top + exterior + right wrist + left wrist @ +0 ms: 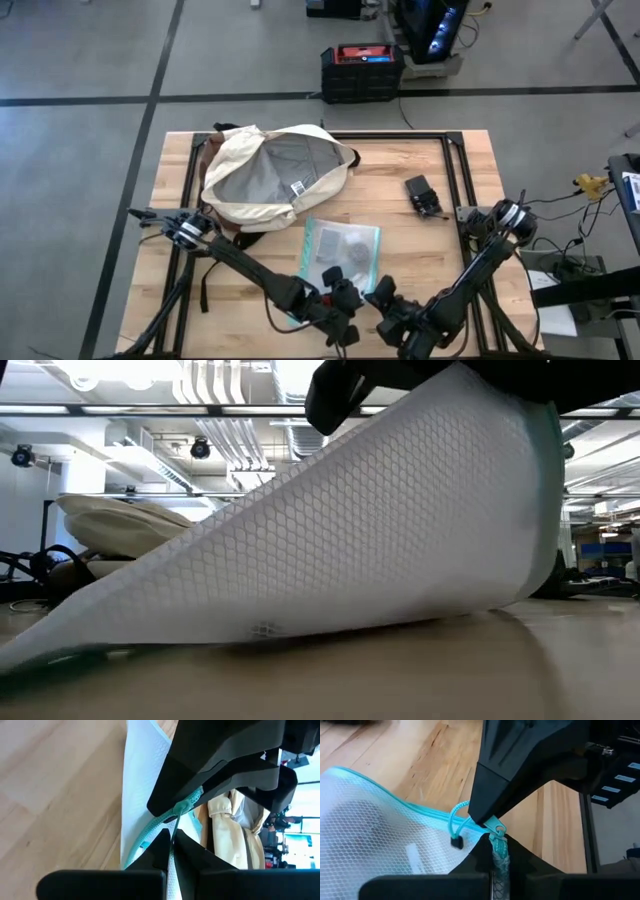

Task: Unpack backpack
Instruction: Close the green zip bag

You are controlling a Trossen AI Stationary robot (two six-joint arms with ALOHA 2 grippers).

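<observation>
Gripping the teal-edged mesh pouch [340, 255] at 6 o'clock on the bench [420, 250]: left hand [492, 847] and right hand [172, 827] both clamped on it. Backpack [270, 175] lying open at 11 o'clock.

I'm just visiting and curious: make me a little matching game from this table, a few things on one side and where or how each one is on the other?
Things:
1. backpack
2. mesh pouch
3. small black device
4. left hand

States:
A. lies alone near the table's right side
B. lies open, grey lining showing
C. shut on a teal-edged corner
D. clear, teal-edged, held by both hands

Pairs: 1-B, 2-D, 3-A, 4-C
</observation>
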